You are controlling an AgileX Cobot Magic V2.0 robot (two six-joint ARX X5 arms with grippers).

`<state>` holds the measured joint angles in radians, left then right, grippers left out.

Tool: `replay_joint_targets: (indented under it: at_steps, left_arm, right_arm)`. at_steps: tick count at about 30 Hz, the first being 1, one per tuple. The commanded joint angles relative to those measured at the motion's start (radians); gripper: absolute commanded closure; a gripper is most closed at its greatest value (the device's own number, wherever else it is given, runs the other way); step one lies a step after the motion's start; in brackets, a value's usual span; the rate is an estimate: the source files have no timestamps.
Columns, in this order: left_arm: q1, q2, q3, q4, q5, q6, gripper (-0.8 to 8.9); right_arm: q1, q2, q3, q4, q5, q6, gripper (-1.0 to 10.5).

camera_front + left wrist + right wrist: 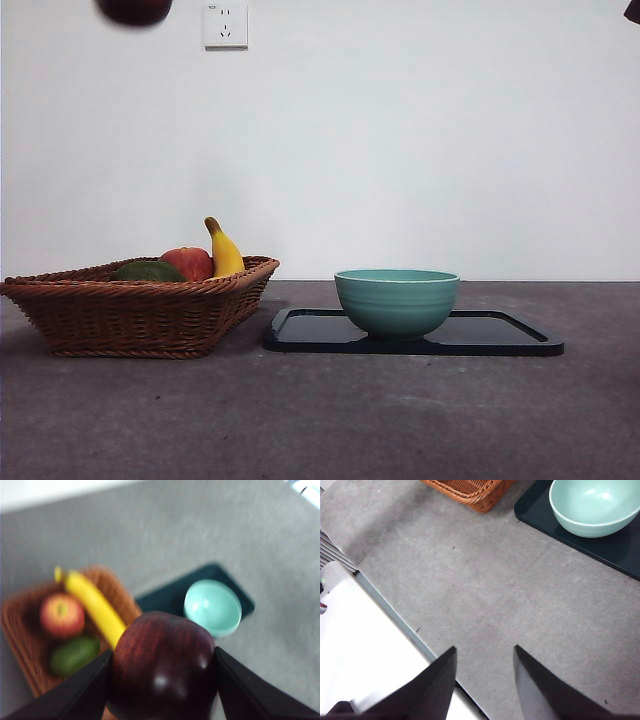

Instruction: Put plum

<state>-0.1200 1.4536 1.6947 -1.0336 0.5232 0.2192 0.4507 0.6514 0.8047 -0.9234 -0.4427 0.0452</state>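
A wicker basket (140, 315) sits at the left of a grey table (320, 420). It holds a green fruit (147, 271), a red apple (188, 263) and a banana (224, 250). High above the basket, at the top edge of the front view, hangs the dark plum (162, 667). The left gripper (162, 680) pinches it, one black jaw pressed to each side of the fruit.

To the right of the basket lies a black tray (500, 335) with a teal bowl (396, 300) standing on it. The bowl looks empty in both wrist views.

The right gripper (485, 680) waits apart over bare table near its edge, its jaws spread and holding nothing.

The task names no destination; the bowl seems the likely one. The plum is glossy and round, held only at two sides, so it could slip out during travel. Released from this height, it would likely bounce off the bowl's rim or roll across the table. Released too early, it would fall back into the basket.
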Motion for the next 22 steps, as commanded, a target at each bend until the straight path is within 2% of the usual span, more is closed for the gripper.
replay_joint_targets:
  at_steps: [1,9,22]
  left_arm:
    - [0.006,-0.011,-0.12,0.071,0.005,0.01,5.65]
    - [0.009,-0.019,-0.37,0.251,-0.028,0.007,5.66]
    - [-0.002,-0.008,-0.719,0.697,-0.17,-0.035,5.66]
  right_arm:
    - [0.006,0.006,0.005,0.011,-0.002,-0.027,7.6]
    - [0.006,0.006,0.005,0.019,-0.002,-0.027,7.6]
    - [0.006,0.007,0.005,0.04,-0.002,-0.026,7.6]
